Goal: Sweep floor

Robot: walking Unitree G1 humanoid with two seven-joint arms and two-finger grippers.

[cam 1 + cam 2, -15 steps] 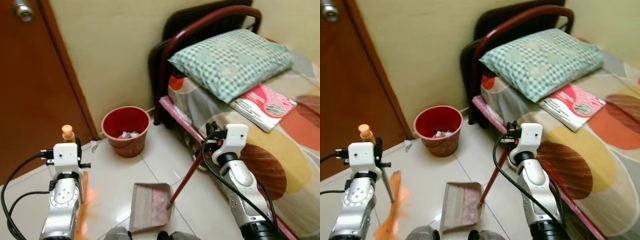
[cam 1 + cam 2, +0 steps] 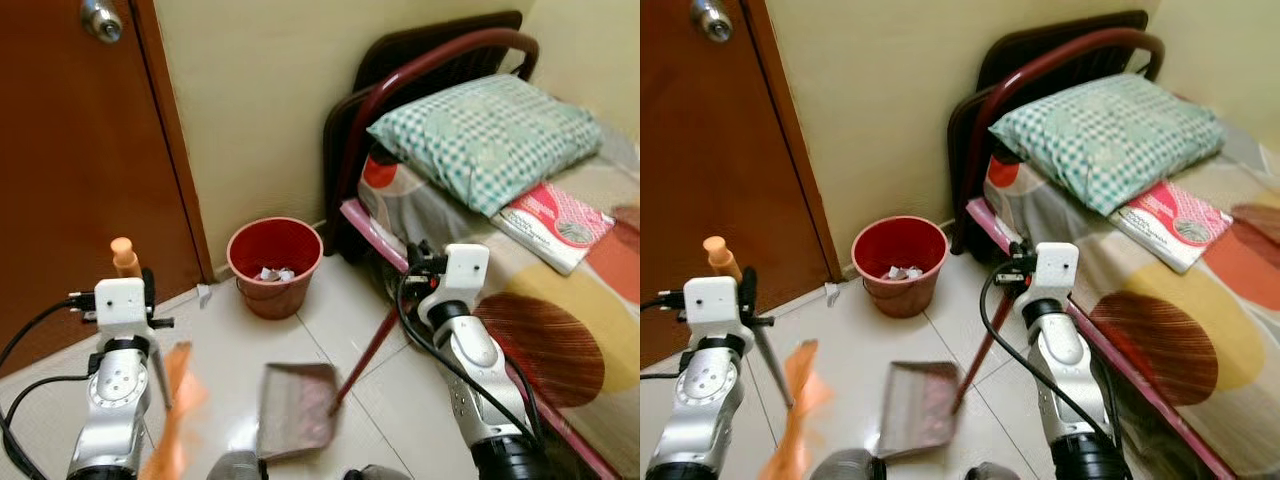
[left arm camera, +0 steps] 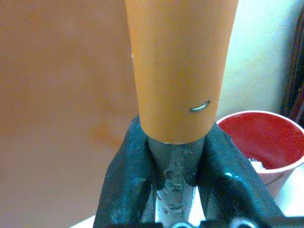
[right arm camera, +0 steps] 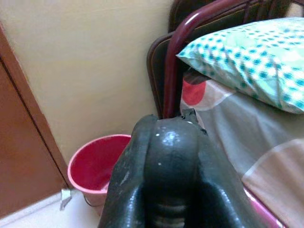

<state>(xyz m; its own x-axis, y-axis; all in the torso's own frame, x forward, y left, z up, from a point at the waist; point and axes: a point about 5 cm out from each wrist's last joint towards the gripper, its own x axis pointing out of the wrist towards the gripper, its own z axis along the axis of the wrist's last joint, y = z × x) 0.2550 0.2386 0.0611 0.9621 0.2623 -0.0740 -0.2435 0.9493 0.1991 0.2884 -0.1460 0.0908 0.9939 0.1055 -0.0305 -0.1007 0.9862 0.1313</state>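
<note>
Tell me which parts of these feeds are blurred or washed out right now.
Left eye view: the orange broom bristles smear with motion, and glare sits on the floor tiles beside the dustpan. Right wrist view: the right gripper's fingers are close and soft.

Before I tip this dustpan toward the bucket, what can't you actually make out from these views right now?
- Dustpan contents: blurred in both eye views; a faint pinkish patch, unidentifiable.
- Broom bristles: motion-smeared, cut by the bottom edge.
- Right gripper: the right wrist view's own fingers hide the dustpan handle they hold.
- Red bucket: pale scraps inside, too small to name.
- Left gripper: grips the broom's metal shaft.
</note>
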